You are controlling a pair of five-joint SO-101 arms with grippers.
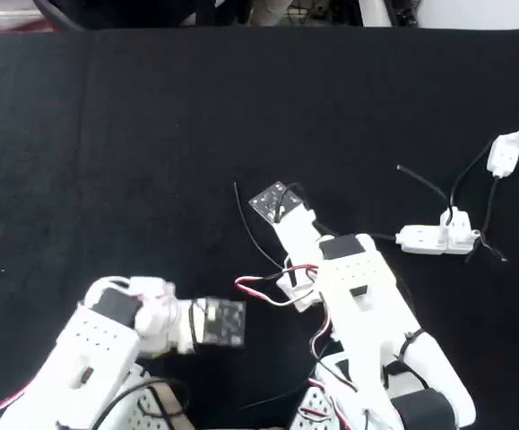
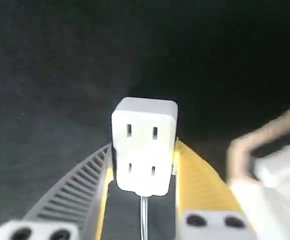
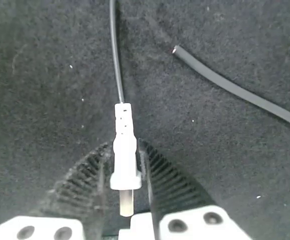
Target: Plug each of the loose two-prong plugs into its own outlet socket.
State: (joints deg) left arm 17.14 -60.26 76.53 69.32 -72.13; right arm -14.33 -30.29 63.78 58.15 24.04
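Gripping plug [image 3: 124, 132], right hand [image 3: 123, 147], outlet [image 2: 145, 122], left hand [image 2: 143, 147]

On the black cloth worktop [image 1: 151, 134], a white plastic socket strip [image 1: 434, 237] is laid at the right, with a small white corded fitting [image 1: 507, 152] behind it. A white plastic socket cube [image 2: 145, 142] is held in the left tool [image 2: 143, 150], near left. A white two-prong plug [image 3: 124, 150] is held in the right tool [image 3: 125, 160], centrally.

Left pincer [image 2: 143, 150] is clamped on an outlet block [image 2: 145, 130], right pincer [image 3: 123, 150] on a plug [image 3: 125, 150].
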